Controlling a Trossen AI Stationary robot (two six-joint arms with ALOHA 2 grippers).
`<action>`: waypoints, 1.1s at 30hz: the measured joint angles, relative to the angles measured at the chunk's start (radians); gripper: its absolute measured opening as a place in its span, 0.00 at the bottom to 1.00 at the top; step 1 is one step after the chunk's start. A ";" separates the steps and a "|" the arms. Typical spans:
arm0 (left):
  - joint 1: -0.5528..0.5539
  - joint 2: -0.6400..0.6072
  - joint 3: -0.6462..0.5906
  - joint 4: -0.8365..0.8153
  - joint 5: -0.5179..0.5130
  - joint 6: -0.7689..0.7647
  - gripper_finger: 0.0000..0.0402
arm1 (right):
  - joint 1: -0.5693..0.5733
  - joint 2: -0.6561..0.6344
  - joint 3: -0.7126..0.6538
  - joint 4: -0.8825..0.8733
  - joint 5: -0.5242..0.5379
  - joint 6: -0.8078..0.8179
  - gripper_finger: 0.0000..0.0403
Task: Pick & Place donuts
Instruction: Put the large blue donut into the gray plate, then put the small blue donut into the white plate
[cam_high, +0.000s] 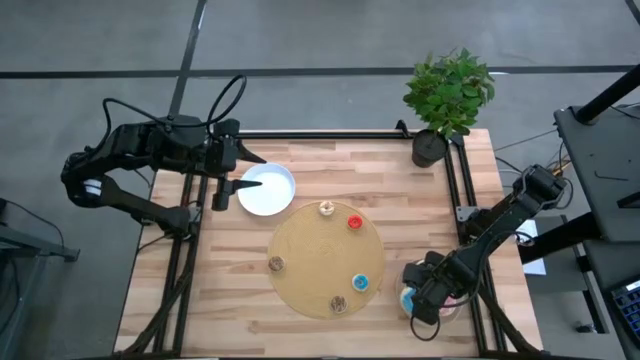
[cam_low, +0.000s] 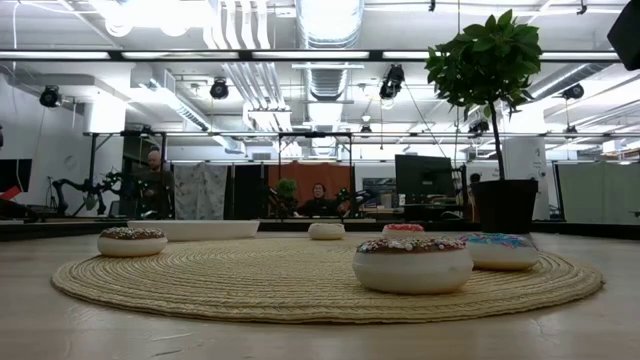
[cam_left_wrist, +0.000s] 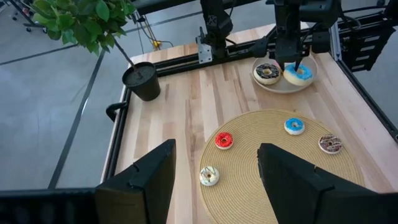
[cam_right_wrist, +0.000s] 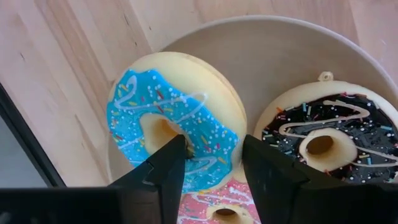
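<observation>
My right gripper (cam_right_wrist: 214, 155) stands open, pointing down over the beige plate (cam_right_wrist: 280, 43) at the table's near right. Its fingers straddle the ring of the blue iced donut (cam_right_wrist: 155, 106). That donut lies tilted, its lower edge on a pink iced donut (cam_right_wrist: 217, 208). Beside it in the plate lies a chocolate iced donut (cam_right_wrist: 323, 143). Several small donuts, among them a red one (cam_high: 354, 222) and a blue one (cam_high: 360, 283), lie flat on the round tan mat (cam_high: 310, 250). My left gripper (cam_high: 255, 172) waits open above the white plate (cam_high: 270, 195) at the far left. My right gripper comes from above, with one finger (cam_right_wrist: 171, 165) at the blue iced donut's hole (cam_right_wrist: 158, 130) and the other finger (cam_right_wrist: 267, 168) outside its rim. Whether either finger touches the donut, I cannot tell. The donut rests in the plate, leaning on the pink one.
A potted plant (cam_high: 447, 95) stands at the table's far right corner. Black rails (cam_high: 330, 133) run along the far edge and both sides. Bare wood lies between the mat and the beige plate and along the near edge.
</observation>
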 joint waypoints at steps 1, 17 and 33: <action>0.000 0.000 0.000 0.000 0.000 0.000 0.50 | 0.000 0.000 0.000 0.000 0.000 0.001 0.38; 0.000 0.000 0.000 0.000 0.000 0.000 0.50 | 0.000 0.000 -0.007 -0.006 0.001 0.040 0.46; 0.000 0.000 0.000 0.000 0.000 0.000 0.50 | 0.000 0.000 0.025 -0.019 0.009 0.032 0.46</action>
